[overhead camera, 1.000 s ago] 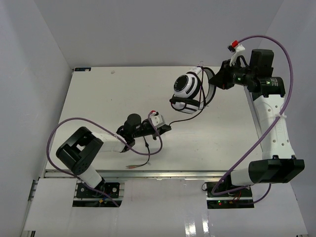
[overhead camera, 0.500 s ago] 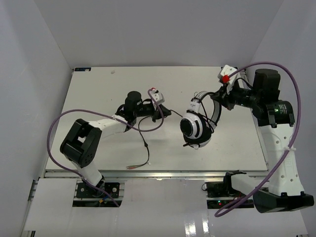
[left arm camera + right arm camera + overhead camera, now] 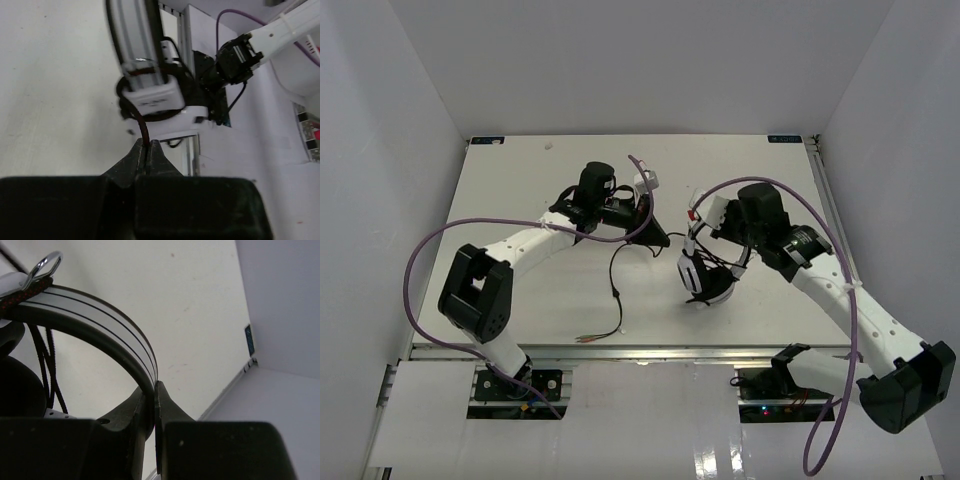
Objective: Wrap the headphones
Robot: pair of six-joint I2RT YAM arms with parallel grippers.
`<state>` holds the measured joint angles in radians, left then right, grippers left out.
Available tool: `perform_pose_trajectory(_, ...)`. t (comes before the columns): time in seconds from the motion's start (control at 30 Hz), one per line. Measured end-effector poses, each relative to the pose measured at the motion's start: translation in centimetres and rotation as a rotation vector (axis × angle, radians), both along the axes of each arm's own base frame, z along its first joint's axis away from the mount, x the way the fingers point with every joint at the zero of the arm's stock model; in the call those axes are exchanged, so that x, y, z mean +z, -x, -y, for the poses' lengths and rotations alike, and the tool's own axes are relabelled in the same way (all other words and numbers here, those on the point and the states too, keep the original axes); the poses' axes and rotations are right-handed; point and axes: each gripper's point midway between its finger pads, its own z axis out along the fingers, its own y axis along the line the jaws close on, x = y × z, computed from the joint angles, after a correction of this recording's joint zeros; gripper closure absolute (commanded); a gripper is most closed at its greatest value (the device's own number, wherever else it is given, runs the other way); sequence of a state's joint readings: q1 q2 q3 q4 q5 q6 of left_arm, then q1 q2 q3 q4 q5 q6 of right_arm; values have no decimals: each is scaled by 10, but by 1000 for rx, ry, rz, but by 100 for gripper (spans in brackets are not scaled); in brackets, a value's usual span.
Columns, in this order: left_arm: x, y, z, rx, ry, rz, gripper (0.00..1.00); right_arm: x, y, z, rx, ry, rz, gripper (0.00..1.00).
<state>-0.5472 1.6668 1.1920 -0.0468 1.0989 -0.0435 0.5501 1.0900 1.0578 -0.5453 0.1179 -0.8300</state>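
The headphones (image 3: 708, 280) are positioned right of the middle of the table (image 3: 520, 180), white ear cups low and the black headband (image 3: 100, 322) arching up into the right gripper (image 3: 700, 232). In the right wrist view, that gripper's jaws are seen pressed together on the headband's edge, so the band is clamped between them. Whether the ear cups touch the surface cannot be told. The left gripper (image 3: 656, 238) is stationed just beside the headphones, on their left, with its tips pointed toward them. In the left wrist view, its jaws are closed on the thin dark cable (image 3: 142, 131), which rises from the fingertips to the white ear cup (image 3: 152, 100) directly ahead. From overhead, the loose tail (image 3: 617, 290) is seen trailing toward the table's near edge, where the plugs (image 3: 588, 338) lie well apart from the ear cups. The headphones thus lie straight ahead of the left fingers, with the headband's arc running toward the right arm, which is the nearer arm and has hold of them. Winding is judged to be under way: the pinched cable would next need to be carried around the headphones, with the loose tail yet to be taken up
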Motion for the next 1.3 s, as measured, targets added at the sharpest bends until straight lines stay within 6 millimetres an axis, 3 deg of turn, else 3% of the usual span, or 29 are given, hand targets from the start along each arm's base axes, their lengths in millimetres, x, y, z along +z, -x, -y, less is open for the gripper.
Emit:
perform_pose_trajectory(0.13,19,16,1,-27,28,-118,100,14,-40,8,-197,-34,134,92)
perform_pose_trajectory(0.3,35,24,1,-4,83,-224,99,35,-65,3,-360,-190,214,92)
perform_pose_trajectory(0.57,58,-3,19,173,232,-483,93,29,-86,-7,-538,-396,203,92)
perform_pose_trajectory(0.77,79,-31,46,303,296,-586,74,35,-93,-6,-616,-502,228,92)
perform_pose_trajectory(0.9,94,-22,68,300,294,-552,60,36,-95,-7,-657,-562,224,92)
perform_pose_trajectory(1.0,88,-5,85,282,252,-506,56,33,-101,-9,-687,-592,192,92)
perform_pose_trajectory(1.1,66,7,96,286,176,-455,50,34,-105,-11,-705,-626,150,92)
perform_pose_trajectory(1.3,34,17,99,287,73,-330,25,44,-110,-6,-730,-713,103,92)
